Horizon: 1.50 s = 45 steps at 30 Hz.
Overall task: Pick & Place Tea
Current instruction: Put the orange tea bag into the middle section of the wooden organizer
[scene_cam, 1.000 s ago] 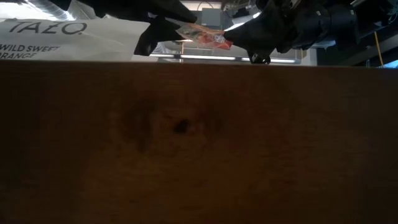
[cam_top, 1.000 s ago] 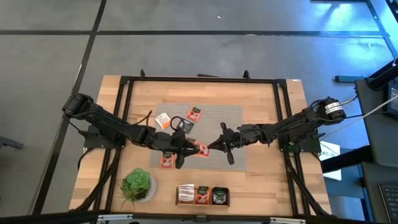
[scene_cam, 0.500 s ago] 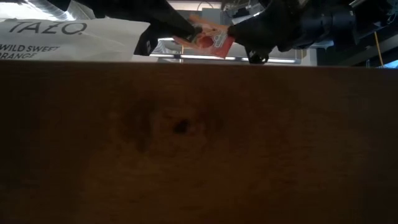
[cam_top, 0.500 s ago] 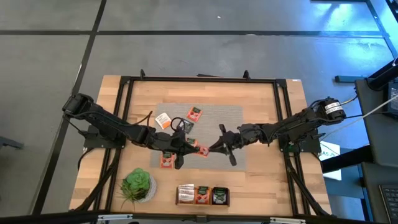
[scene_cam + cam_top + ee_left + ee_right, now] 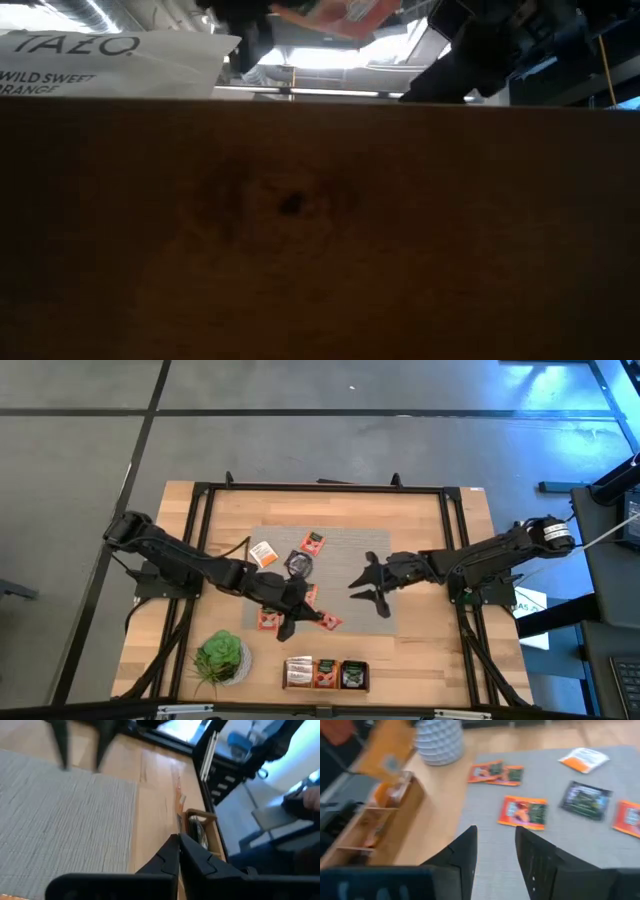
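While pinched in the left tool (image 5: 308, 614), one orange sachet (image 5: 328, 621) hangs over the mat's (image 5: 345, 540) near edge, toward the organiser (image 5: 325, 674). Left tool: fingers (image 5: 170, 857) pressed together on the sachet. Right tool (image 5: 368, 586): fingers (image 5: 465, 851) spread, empty, over the mat beside the left tool. Loose on the mat: black sachet (image 5: 298, 565), orange sachet (image 5: 313, 542), white-and-orange sachet (image 5: 263, 553) at its edge; another orange sachet (image 5: 267, 620) lies under the left arm. Organiser: three compartments holding sachets, at the table's (image 5: 420, 520) front edge, with a plant (image 5: 221, 656) beside it.
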Each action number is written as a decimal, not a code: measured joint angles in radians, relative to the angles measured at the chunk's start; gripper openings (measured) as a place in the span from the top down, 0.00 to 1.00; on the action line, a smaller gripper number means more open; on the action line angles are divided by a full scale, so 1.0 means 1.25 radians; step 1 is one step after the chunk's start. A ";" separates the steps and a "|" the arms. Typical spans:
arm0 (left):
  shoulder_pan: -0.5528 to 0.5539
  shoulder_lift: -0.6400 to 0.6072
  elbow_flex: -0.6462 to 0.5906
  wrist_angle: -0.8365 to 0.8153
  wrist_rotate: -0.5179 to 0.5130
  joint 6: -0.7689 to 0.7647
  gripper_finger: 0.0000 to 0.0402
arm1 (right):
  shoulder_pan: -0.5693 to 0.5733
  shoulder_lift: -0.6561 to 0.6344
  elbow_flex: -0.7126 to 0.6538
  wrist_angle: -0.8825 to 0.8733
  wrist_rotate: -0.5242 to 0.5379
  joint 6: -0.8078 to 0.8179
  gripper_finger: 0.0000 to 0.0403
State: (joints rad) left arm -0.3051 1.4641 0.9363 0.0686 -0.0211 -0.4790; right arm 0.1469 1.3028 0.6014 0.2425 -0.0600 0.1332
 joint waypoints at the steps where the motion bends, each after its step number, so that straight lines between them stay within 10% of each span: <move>1: -0.001 0.014 0.033 -0.042 0.008 0.003 0.99 | -0.003 -0.001 0.000 -0.005 0.016 -0.005 0.66; 18: -0.055 0.380 0.615 -0.603 0.251 0.003 0.99 | -0.017 0.005 0.000 -0.061 0.053 0.039 0.66; 45: -0.062 0.531 0.664 -0.610 0.323 -0.015 0.99 | -0.017 0.005 0.000 -0.093 0.053 0.057 0.66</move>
State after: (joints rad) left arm -0.3831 2.1273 1.7657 -0.6934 0.3827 -0.4980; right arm 0.1262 1.3090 0.6014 0.1268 0.0067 0.2040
